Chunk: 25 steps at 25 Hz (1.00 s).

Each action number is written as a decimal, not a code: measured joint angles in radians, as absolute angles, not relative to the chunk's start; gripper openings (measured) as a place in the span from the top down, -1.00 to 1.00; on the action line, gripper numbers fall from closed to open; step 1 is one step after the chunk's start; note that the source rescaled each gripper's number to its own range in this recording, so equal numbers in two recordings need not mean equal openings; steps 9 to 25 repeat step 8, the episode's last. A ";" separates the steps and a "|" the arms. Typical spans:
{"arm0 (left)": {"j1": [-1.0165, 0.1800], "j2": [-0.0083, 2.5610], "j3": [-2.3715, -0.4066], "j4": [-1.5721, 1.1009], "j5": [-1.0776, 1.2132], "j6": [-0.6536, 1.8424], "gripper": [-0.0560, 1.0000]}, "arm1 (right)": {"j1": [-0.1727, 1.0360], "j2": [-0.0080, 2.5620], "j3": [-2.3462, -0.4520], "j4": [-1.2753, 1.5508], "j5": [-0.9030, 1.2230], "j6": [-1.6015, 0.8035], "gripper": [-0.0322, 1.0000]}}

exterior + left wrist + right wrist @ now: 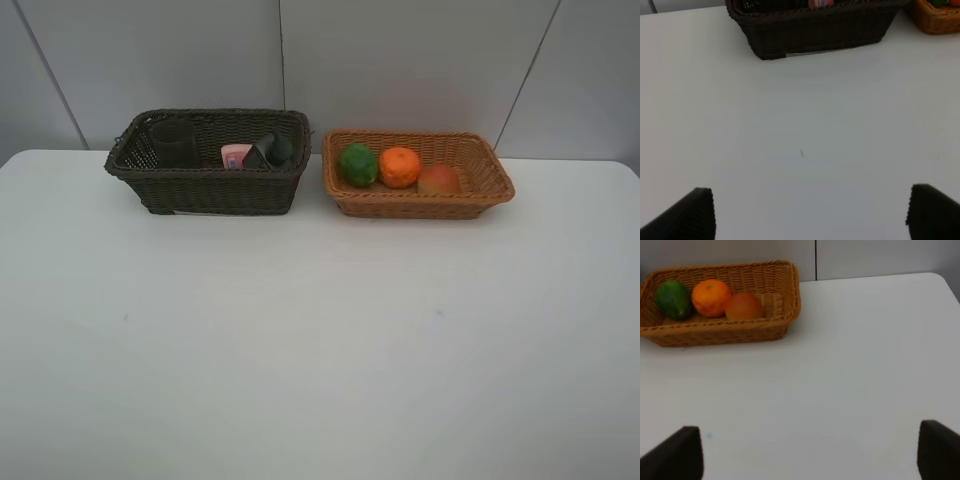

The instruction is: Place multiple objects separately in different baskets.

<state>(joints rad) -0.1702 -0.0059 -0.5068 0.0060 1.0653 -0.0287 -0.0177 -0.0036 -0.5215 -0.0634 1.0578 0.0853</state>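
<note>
Dark basket (210, 190): cup (174, 143), two bottles. Tan basket (420, 203): lime (357, 164), orange (399, 167), red fruit (438, 180). Both grippers (810, 212) (810, 450) spread apart, empty.

Dark brown basket (210, 190) on the left holding black cup (174, 143), pink bottle (236, 155), green pump bottle (272, 150); tan basket (415, 200) beside it holding lime (357, 164), orange (399, 167), reddish fruit (438, 180).

Soft, even, dim overhead light; faint shadows under baskets (207, 190); slight blur, vignetted corners, no glare.
</note>
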 joint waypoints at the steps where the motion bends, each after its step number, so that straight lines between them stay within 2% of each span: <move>1: -0.170 -0.006 -0.507 0.006 1.065 -0.029 -0.98 | -0.018 -0.004 -0.522 -0.063 1.058 0.085 -0.77; 25: -0.170 -0.006 -0.507 0.000 1.065 -0.029 -0.98 | -0.018 -0.004 -0.522 -0.063 1.058 0.085 -0.77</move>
